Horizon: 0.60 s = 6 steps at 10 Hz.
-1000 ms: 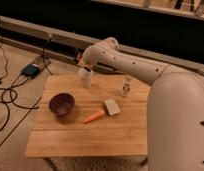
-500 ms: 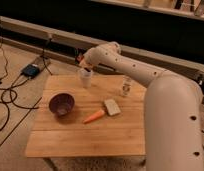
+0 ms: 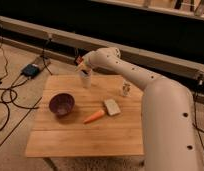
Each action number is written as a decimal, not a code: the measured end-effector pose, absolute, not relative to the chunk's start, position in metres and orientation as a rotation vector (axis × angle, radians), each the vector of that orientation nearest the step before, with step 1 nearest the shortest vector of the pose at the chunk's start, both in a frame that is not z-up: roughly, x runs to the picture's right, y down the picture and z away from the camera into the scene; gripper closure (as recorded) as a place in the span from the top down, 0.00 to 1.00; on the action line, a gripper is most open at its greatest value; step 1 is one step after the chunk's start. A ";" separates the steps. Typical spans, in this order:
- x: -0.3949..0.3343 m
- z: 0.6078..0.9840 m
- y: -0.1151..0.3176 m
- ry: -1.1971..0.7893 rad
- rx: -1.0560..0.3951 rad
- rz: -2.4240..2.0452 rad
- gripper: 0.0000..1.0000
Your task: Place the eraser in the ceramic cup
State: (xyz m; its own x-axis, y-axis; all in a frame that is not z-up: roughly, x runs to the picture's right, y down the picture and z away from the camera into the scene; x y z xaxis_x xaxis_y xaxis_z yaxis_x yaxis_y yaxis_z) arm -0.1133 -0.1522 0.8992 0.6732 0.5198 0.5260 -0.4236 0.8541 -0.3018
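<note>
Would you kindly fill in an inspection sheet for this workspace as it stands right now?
Surface: wooden table, slatted top, level.
Job's things: ceramic cup upright near the far edge; eraser not clearly seen.
Clutter: purple bowl at left; carrot and beige block mid-table; small jar towards the right.
Tool: gripper directly above the cup's mouth.
Cables: black cables on the floor at left, running to a blue box.
Surroundings: long rail behind the table.

A wooden table (image 3: 70, 137) holds a purple bowl (image 3: 61, 103), carrot (image 3: 94, 116), beige block (image 3: 112, 106), small jar (image 3: 126, 89) and ceramic cup (image 3: 86, 80), the gripper (image 3: 84, 70) just above it.
</note>
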 end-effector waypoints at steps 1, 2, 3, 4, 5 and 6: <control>-0.115 0.901 -0.152 -0.648 -0.163 0.527 0.00; -0.115 0.903 -0.155 -0.656 -0.159 0.519 0.05; -0.116 0.904 -0.159 -0.664 -0.152 0.510 0.18; -0.115 0.906 -0.161 -0.668 -0.150 0.509 0.26; -0.113 0.908 -0.164 -0.672 -0.145 0.514 0.38; -0.111 0.910 -0.166 -0.673 -0.142 0.523 0.48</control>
State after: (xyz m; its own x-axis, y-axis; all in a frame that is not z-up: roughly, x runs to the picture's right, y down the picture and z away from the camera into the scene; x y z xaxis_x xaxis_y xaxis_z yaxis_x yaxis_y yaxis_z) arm -0.1111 -0.1657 0.9097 0.6588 0.5048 0.5578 -0.4152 0.8623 -0.2899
